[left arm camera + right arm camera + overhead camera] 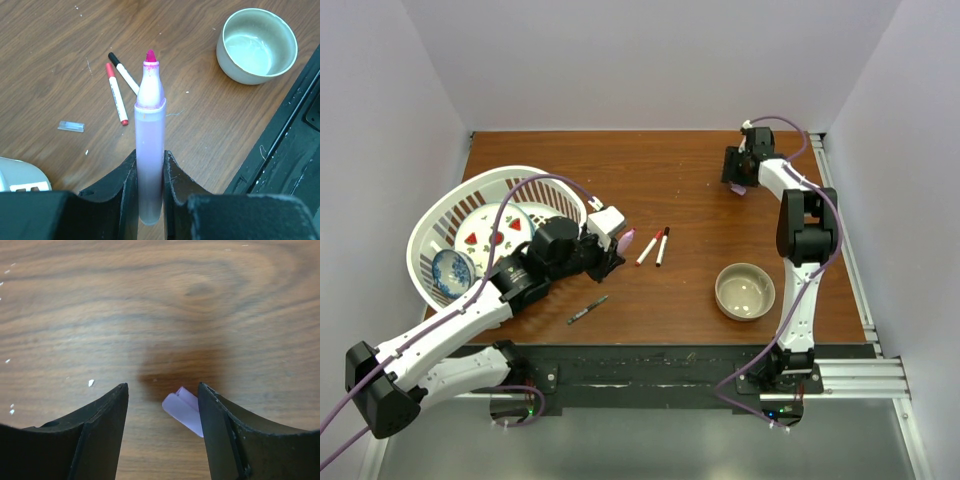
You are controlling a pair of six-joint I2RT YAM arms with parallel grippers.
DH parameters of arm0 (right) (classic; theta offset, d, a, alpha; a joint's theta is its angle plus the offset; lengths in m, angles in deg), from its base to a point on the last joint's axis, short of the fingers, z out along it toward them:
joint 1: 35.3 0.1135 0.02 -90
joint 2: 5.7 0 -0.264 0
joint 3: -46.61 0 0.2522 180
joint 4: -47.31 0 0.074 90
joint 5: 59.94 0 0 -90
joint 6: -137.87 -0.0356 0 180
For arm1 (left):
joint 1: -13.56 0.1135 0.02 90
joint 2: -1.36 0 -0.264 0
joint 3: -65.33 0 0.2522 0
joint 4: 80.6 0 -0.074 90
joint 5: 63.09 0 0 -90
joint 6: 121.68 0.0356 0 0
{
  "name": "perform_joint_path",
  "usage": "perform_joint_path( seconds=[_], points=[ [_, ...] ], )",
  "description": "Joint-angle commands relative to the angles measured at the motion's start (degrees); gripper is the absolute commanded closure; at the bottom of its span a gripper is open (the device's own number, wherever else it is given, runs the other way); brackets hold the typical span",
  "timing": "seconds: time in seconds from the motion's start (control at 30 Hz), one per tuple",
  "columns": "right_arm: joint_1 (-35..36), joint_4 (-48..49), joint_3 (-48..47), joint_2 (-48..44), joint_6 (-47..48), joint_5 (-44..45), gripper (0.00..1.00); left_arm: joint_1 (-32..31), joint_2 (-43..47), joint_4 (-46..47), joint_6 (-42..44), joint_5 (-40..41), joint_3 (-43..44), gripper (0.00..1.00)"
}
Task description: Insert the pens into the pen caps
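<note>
Right claw (162,390) gapes, pale pink cap (183,411) beside one finger.

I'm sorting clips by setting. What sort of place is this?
Likely a robot test booth, not a home: plain white walls enclose a wooden table, and a black mounting rail runs along its near edge.

We see a brown wood-grain table (670,160) boxed in on three sides by plain pale walls: back wall (650,60), left wall (380,120), right wall (905,120). A black strip (650,365) runs along the table's near edge, silver rails (865,372) sit at its right end, and grey floor (650,445) lies below. Light is even and shadows are soft. We spot small white specks (91,382) on the wood.
</note>
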Motion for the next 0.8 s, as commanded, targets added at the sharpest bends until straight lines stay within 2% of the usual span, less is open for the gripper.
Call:
perform_joint_path(
  seconds=[0.0, 0.33, 0.6, 0.77],
  points=[
    [-0.1, 1.34, 1.14, -1.12, 3.42, -7.46, 0.39, 0.3, 0.64, 1.52, 1.39, -1.24, 0.0, 1.0],
    [-0.02, 0.9, 6.24, -5.08, 5.79, -10.01, 0.42, 0.22, 0.99, 1.61, 1.3, -1.76, -0.09, 1.0],
    [-0.02, -0.76, 5.81, -5.96, 7.11, -17.04, 0.44, 0.22, 0.99, 1.61, 1.3, -1.77, 0.0, 1.0],
    [0.16, -3.4, 6.24, -7.71, 6.59, -16.26, 0.45, 0.22, 0.99, 1.61, 1.3, -1.76, -0.09, 1.0]
  ],
)
